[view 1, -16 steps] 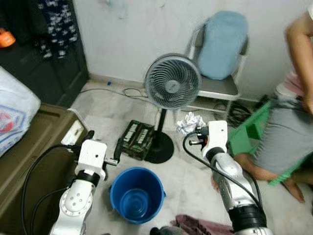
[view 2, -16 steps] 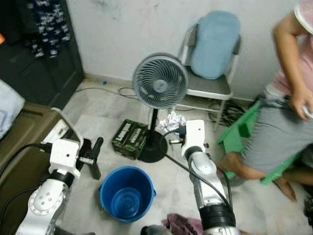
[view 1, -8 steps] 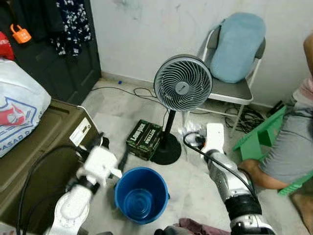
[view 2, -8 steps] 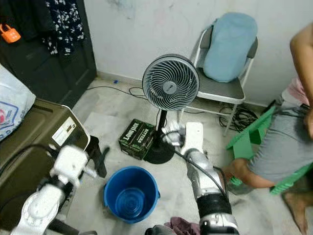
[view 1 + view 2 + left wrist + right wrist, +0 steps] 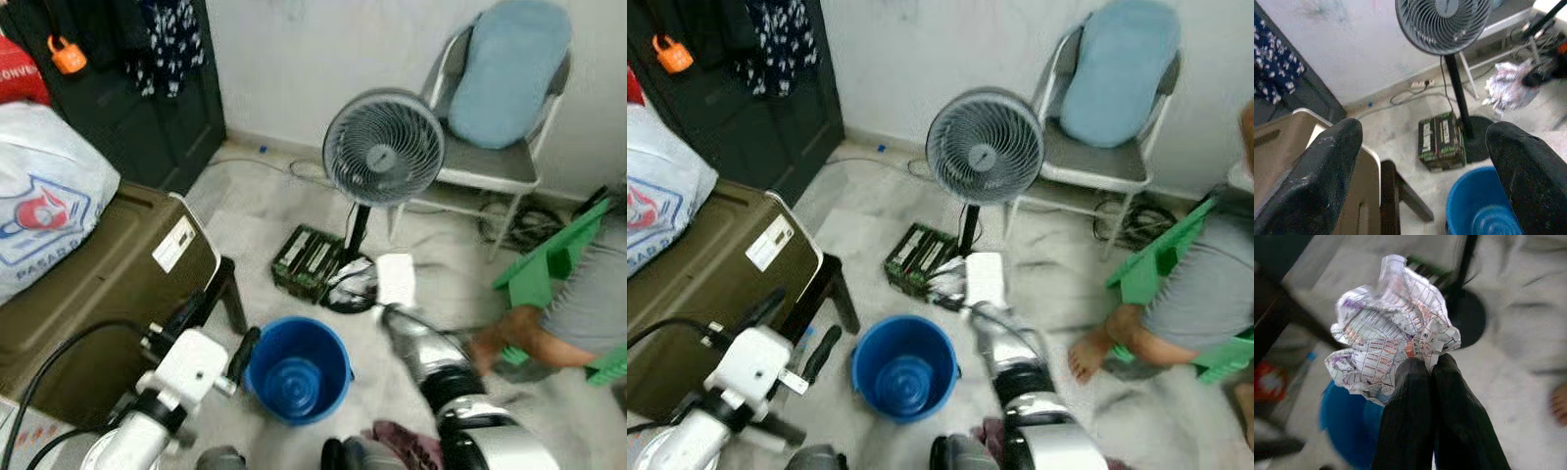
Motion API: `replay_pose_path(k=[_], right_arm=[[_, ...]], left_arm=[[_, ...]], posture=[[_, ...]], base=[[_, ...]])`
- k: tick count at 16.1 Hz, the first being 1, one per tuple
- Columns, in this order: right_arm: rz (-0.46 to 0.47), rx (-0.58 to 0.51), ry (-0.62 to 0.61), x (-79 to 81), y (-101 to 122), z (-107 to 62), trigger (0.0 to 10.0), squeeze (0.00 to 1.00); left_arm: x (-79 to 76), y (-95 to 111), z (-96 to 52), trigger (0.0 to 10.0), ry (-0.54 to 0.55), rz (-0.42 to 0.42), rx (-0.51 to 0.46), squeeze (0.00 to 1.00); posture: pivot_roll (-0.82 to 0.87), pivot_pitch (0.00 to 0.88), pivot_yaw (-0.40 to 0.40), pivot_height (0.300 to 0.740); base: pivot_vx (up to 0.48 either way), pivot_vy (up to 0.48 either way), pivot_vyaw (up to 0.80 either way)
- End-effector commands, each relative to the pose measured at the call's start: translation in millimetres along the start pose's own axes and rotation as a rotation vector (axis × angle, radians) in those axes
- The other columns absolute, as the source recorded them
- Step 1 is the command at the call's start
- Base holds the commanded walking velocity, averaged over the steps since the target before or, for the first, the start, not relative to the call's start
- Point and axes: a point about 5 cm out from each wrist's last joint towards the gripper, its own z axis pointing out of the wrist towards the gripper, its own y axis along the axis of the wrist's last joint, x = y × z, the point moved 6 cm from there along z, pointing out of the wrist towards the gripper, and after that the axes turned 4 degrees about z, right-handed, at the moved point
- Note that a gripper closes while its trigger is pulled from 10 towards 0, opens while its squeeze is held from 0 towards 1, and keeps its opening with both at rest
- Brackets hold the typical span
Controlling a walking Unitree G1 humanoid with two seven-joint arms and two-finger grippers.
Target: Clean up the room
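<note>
Crumpled printed paper (image 5: pixel 1392 340) pinched in right gripper (image 5: pixel 1431 363) jaws; left gripper (image 5: pixel 1420 161) jaws wide, empty.

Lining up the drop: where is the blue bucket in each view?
Left eye view: blue bucket low centre, on the floor.
Right eye view: low centre.
Left wrist view: just in front of the fan base, at.
Right wrist view: blurred blue behind the crumpled paper.
Shared landmark: the fan base.
</note>
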Motion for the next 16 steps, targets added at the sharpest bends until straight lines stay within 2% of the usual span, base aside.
replay_pose_path(k=[1,3,4,6,7,8,10,13,14,16], right_arm=[[-0.026,0.005,0.032,15.3,-0.8,2.3,10.0,0.0],[-0.007,0.038,0.034,25.8,-11.2,3.4,10.0,0.0],[0.0,0.046,0.018,25.0,-14.9,3.8,10.0,0.0],[0.027,0.057,-0.042,15.9,-20.3,4.0,10.0,0.0],[0.101,0.083,-0.079,7.9,-27.0,3.5,10.0,0.0],[0.118,0.085,-0.093,3.9,-28.4,3.3,10.0,0.0],[0.134,0.071,-0.118,-4.0,-25.4,3.4,10.0,0.0],[0.154,0.05,-0.121,-6.4,-17.4,4.7,10.0,0.0],[0.164,0.04,-0.116,-5.5,-13.7,5.2,10.0,0.08],[0.166,0.02,-0.094,-0.7,-6.3,6.4,10.0,0.12]], left_arm=[[4.8,1.9,-5.9,10.0,-0.002,0.017,0.01,0.0],[6.5,1.4,-10.1,10.0,-0.007,0.021,0.024,0.0],[7.6,2.6,-11.5,10.0,-0.008,0.022,0.027,0.0],[9.0,4.1,-14.2,10.0,-0.012,0.022,0.036,0.0],[8.9,5.0,-15.7,10.0,-0.024,0.026,0.039,0.0],[9.5,5.2,-16.6,10.0,-0.03,0.029,0.04,0.0],[10.5,5.2,-17.5,10.0,-0.034,0.031,0.044,0.0],[11.1,5.4,-18.3,10.0,-0.041,0.033,0.05,0.0],[10.8,6.3,-17.8,10.0,-0.042,0.034,0.048,0.0],[10.4,7.7,-16.3,10.0,-0.043,0.037,0.045,0.0]], posture=[[0.24,0.173,-0.021,0.74],[0.27,0.183,-0.016,0.74],[0.27,0.187,-0.011,0.74],[0.27,0.191,-0.007,0.74],[0.29,0.196,0.0,0.74],[0.29,0.197,0.005,0.74],[0.29,0.198,0.011,0.74],[0.29,0.196,0.016,0.74],[0.29,0.196,0.015,0.74],[0.29,0.196,0.014,0.74]], base=[[0.0,0.0,0.0],[0.0,0.0,0.0],[0.0,0.0,0.0],[0.0,0.0,0.0],[0.0,0.0,0.0],[0.0,0.0,0.0],[0.0,0.0,0.0],[0.0,0.0,0.0],[0.0,0.0,0.0],[0.0,0.0,0.0]])
